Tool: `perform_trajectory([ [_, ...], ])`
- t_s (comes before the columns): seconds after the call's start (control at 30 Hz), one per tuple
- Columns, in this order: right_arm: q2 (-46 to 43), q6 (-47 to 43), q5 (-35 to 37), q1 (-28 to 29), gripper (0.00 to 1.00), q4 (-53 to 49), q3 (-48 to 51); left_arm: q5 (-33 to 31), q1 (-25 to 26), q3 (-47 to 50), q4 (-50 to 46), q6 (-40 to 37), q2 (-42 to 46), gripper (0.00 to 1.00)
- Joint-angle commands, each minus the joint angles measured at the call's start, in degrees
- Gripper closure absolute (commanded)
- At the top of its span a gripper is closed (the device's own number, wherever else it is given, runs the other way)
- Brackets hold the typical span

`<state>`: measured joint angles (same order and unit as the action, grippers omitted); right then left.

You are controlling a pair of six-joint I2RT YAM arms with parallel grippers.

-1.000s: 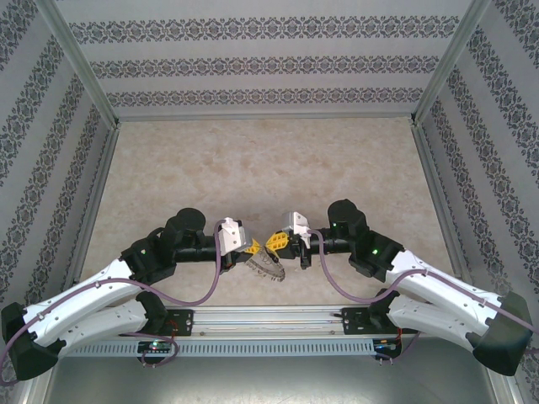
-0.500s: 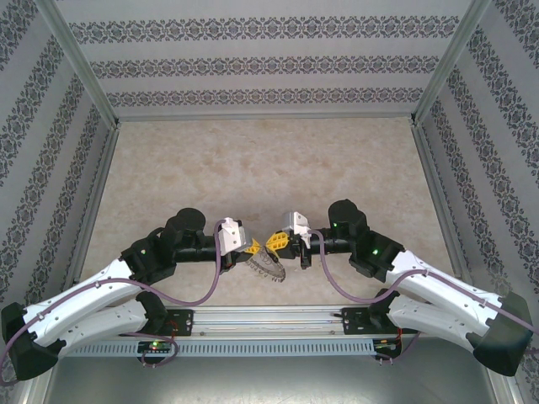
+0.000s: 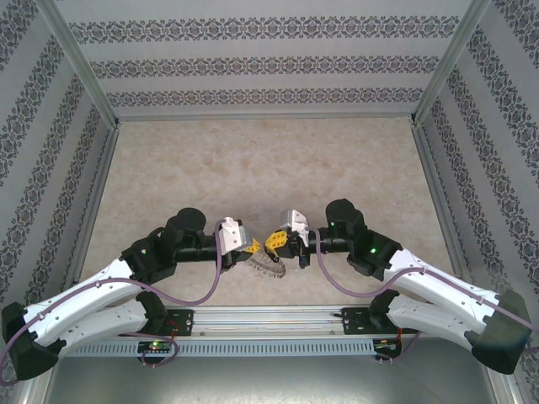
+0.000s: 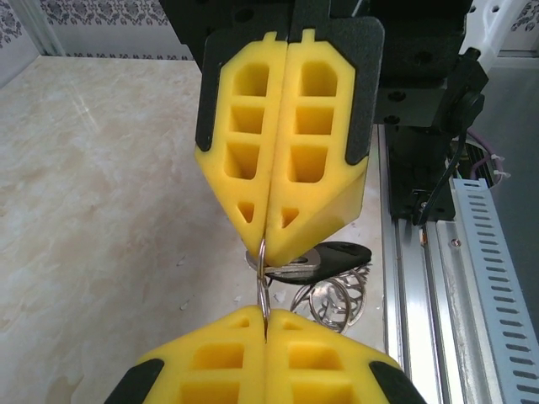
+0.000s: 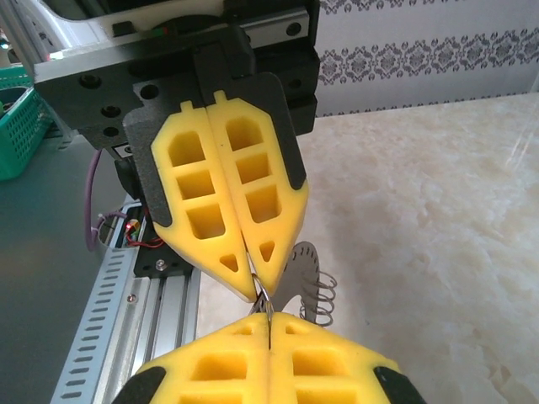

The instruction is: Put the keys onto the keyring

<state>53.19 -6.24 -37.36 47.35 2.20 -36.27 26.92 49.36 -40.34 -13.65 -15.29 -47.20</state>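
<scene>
My left gripper [image 4: 265, 326] and right gripper [image 5: 268, 320] both pinch the keyring [image 5: 300, 273] from 2 sides, probably steadying it for the key [image 4: 324, 257].

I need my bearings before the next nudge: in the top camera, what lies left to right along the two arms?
Left arm → left wrist's white housing → left gripper → right gripper → right wrist's white housing → right arm. The keyring hangs beneath where the grippers meet, so unplaced.

We log: desk [image 3: 253, 160] beige, marbled; walls [image 3: 269, 63] white, dark floral bands; left gripper [image 3: 250, 247], right gripper [image 3: 274, 241] yellow, black-backed; keyring [image 3: 268, 266] grey; key [image 4: 328, 257] silver, dark head; arms [image 3: 93, 299] white and black; cable [image 3: 216, 261] purple.
</scene>
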Motion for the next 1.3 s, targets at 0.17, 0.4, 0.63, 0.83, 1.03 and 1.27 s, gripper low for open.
perform_trajectory([
  [0.17, 3.51, 5.74, 1.89, -1.85, 1.0, -1.54, -2.84, 1.78, 0.12, -1.43, 2.67, -1.92, 0.01, 1.0],
  [0.4, 4.94, 7.96, -0.19, -3.4, 1.0, -3.15, -4.05, 0.66, 0.73, -1.53, 1.96, -2.46, 0.27, 1.0],
  [0.63, 7.06, 8.23, -0.87, -3.42, 1.0, -5.51, -5.28, 0.41, 1.0, -1.76, 1.56, -2.72, 0.26, 1.0],
  [0.83, 7.97, 8.78, -1.29, -3.85, 1.0, -6.79, -5.9, 0.18, 1.11, -1.65, 1.56, -2.9, 0.31, 1.0],
  [1.03, 9.22, 9.07, -1.75, -4.14, 1.0, -8.0, -6.71, 0.03, 1.25, -1.7, 1.54, -2.99, 0.33, 1.0],
  [1.27, 8.95, 9.6, -1.66, -4.52, 1.0, -7.67, -6.88, -0.2, 1.35, -1.8, 1.34, -3.16, 0.3, 1.0],
])
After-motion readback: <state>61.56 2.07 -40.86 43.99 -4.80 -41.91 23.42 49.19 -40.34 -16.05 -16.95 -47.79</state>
